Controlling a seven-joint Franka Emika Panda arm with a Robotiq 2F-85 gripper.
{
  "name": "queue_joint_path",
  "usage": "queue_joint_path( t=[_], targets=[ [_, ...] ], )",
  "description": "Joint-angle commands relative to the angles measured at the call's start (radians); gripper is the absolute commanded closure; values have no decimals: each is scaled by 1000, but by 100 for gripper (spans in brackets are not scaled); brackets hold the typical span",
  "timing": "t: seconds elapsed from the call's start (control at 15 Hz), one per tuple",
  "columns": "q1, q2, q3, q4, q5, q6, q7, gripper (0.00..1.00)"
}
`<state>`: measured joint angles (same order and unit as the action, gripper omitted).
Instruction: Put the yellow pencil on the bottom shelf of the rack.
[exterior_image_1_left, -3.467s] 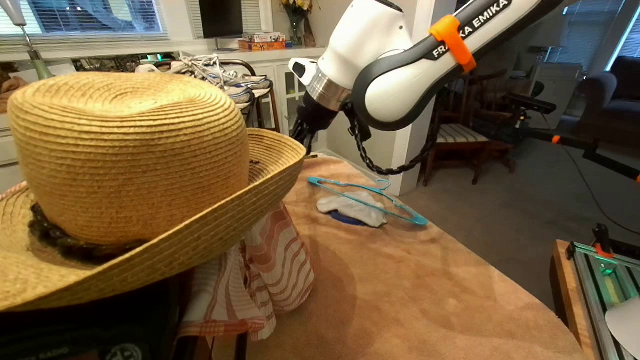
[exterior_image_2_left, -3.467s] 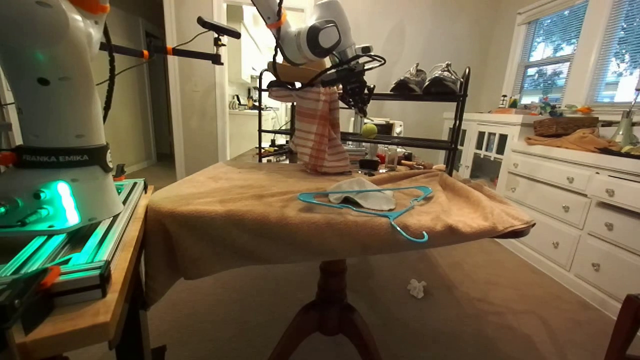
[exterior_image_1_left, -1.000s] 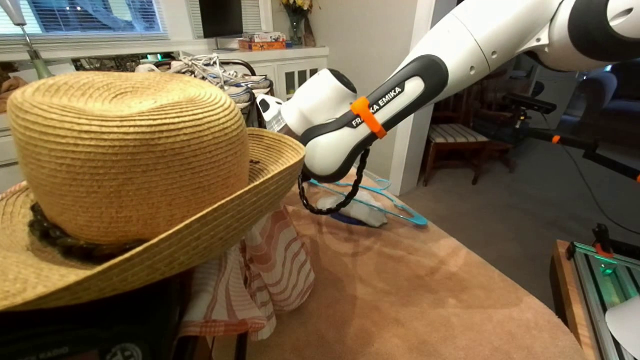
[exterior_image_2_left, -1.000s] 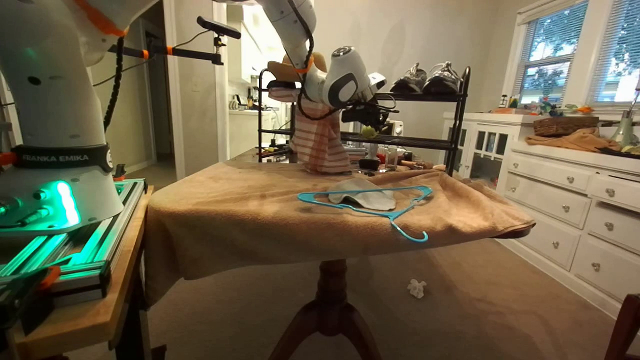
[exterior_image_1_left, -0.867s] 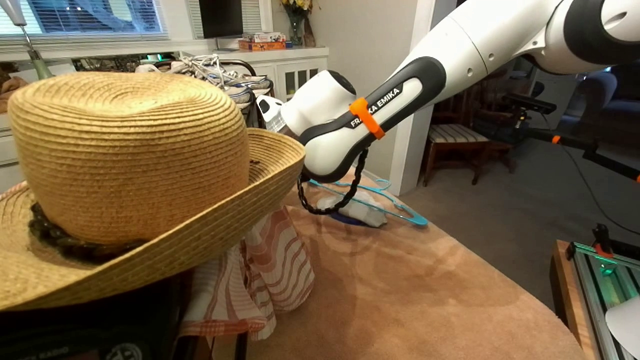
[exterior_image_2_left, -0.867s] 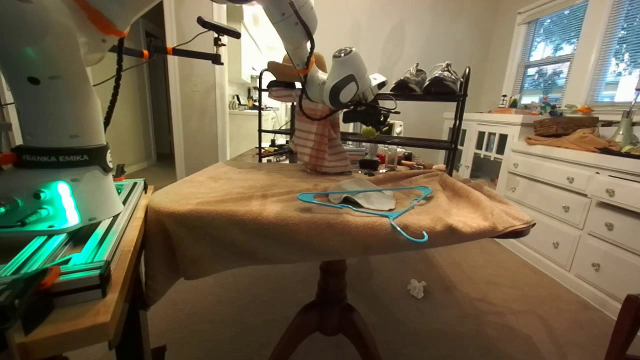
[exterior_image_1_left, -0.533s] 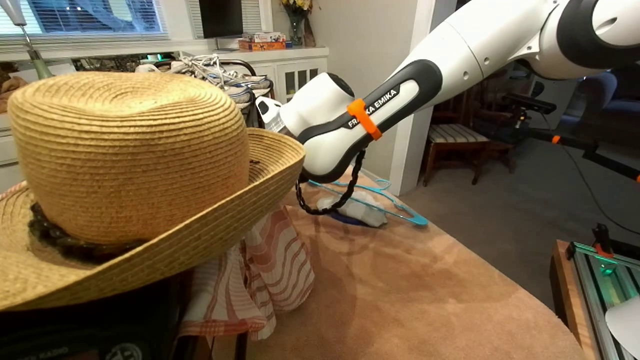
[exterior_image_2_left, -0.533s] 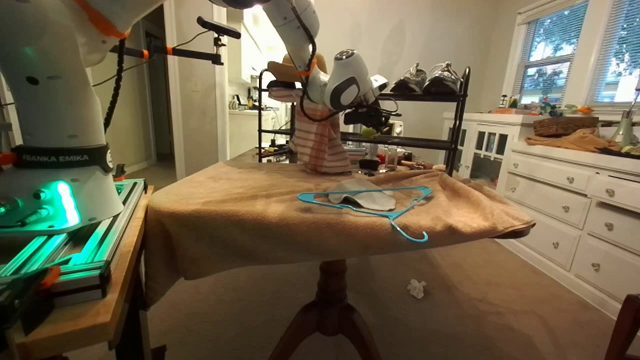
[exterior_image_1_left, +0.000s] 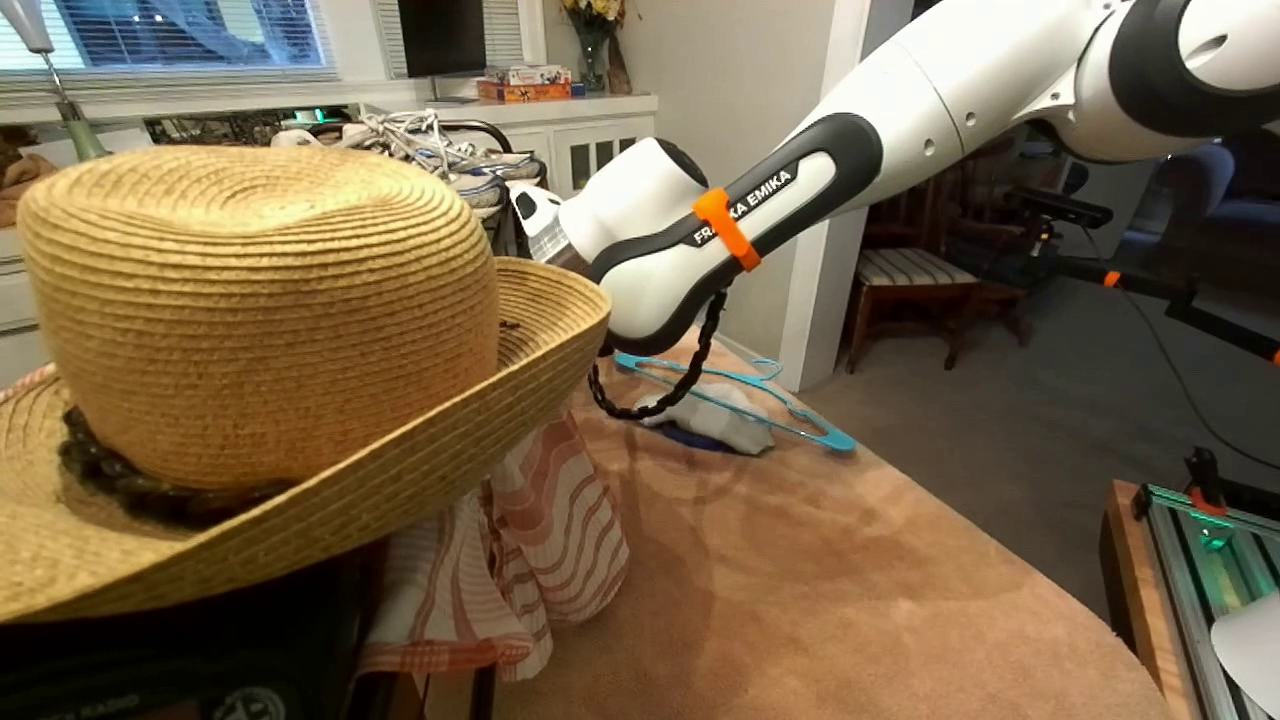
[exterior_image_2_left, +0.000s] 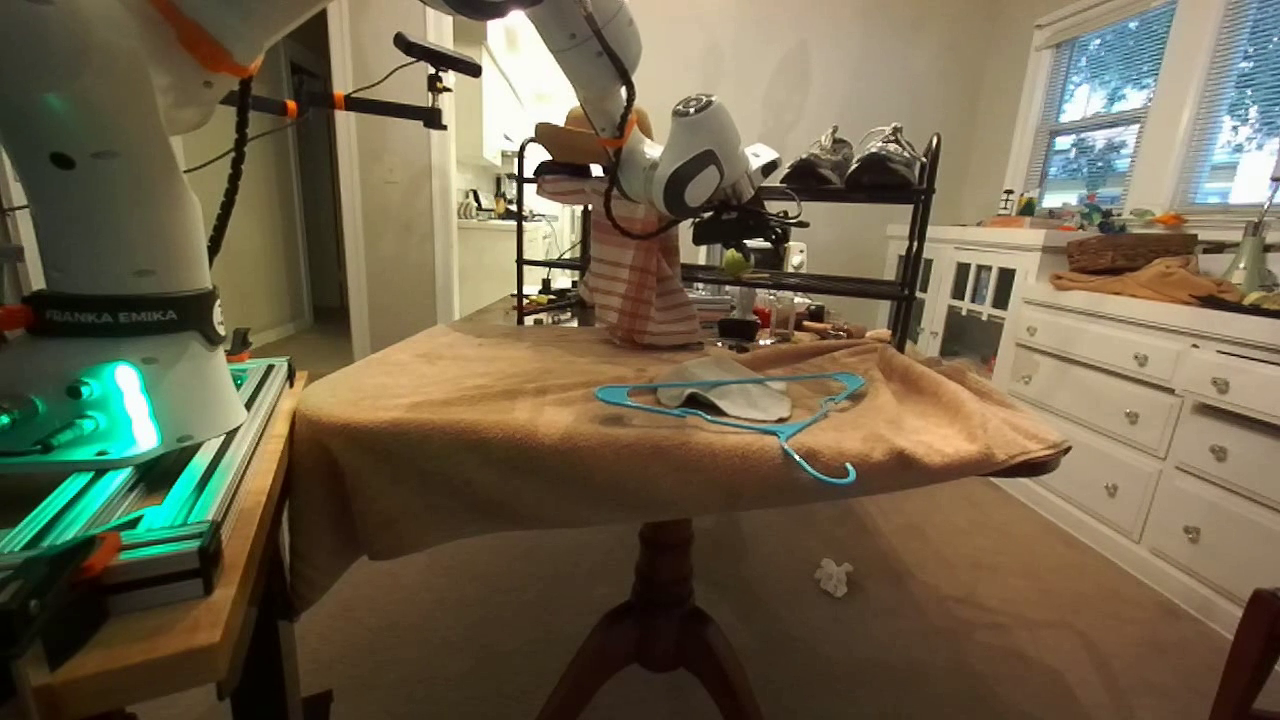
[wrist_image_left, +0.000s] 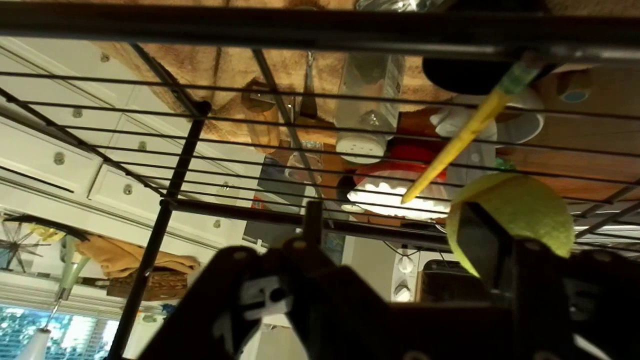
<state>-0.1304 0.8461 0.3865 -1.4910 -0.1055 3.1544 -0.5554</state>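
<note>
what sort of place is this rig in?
Most likely a home, though I can't tell which room. Between them the exterior views show a white drawer cabinet, a wooden chair with a striped seat and a vase of flowers.

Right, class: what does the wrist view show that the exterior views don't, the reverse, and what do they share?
Only the wrist view clearly shows the yellow pencil, lying on a wire shelf of the rack, and that the gripper is open.

Only the exterior views show the straw hat, striped cloth and blue hanger.

The wrist view and an exterior view share the rack, gripper and yellow-green ball.
</note>
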Motion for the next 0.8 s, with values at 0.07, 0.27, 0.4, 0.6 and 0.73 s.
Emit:
queue_joint_path(
  t=[0.07,0.27,0.4,0.6,0.73],
  targets=[
    [-65,-53,35,-66,-11,10,-36,0],
    [-137,-108,91,-137,-9,11,-66,0],
    [-200,-148,143,-196,-12,11,-96,0],
    [-320,-212,251,-300,-14,-2,-152,0],
    [-411,-257,333,-367,-14,-26,-195,0]
  ],
)
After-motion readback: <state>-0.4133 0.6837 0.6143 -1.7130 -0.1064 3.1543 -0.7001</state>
